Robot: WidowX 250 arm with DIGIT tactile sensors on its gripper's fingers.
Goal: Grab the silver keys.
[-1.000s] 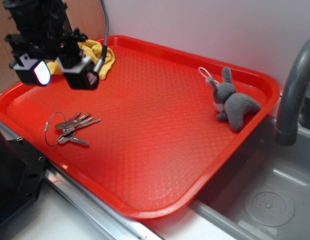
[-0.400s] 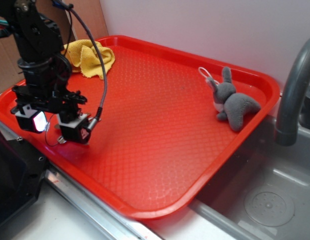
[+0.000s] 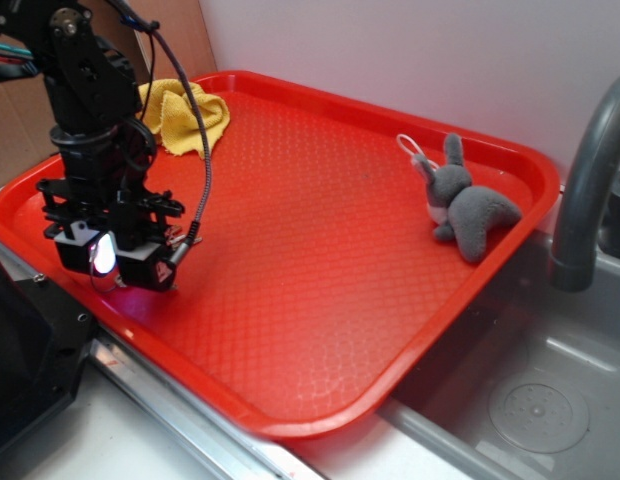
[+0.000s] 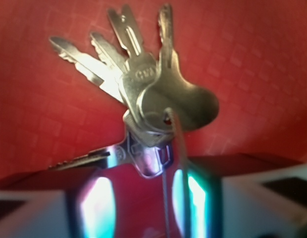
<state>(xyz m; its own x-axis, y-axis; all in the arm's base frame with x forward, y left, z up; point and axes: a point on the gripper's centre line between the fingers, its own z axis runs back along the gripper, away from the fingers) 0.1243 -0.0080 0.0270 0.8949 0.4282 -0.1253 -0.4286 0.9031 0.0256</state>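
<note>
In the wrist view the silver keys [image 4: 158, 94] lie fanned out on the red tray [image 4: 262, 64], just beyond my fingertips. Their thin wire ring runs down between my two glowing pads, close to the right pad [image 4: 195, 198]. My gripper [image 4: 143, 198] is down at tray level, its jaws narrowed but still apart, with red tray showing in the gap. In the exterior view the gripper [image 3: 108, 262] stands on the tray's near-left part and hides the keys behind its fingers.
A yellow cloth [image 3: 185, 115] lies bunched at the back left of the tray [image 3: 320, 250]. A grey plush bunny [image 3: 468, 205] sits at the right rim. A grey faucet [image 3: 590, 170] and a sink [image 3: 530, 400] are to the right.
The gripper came down almost straight from just above the keys. Since the last frame its fingers have drawn closer together around the ring.
</note>
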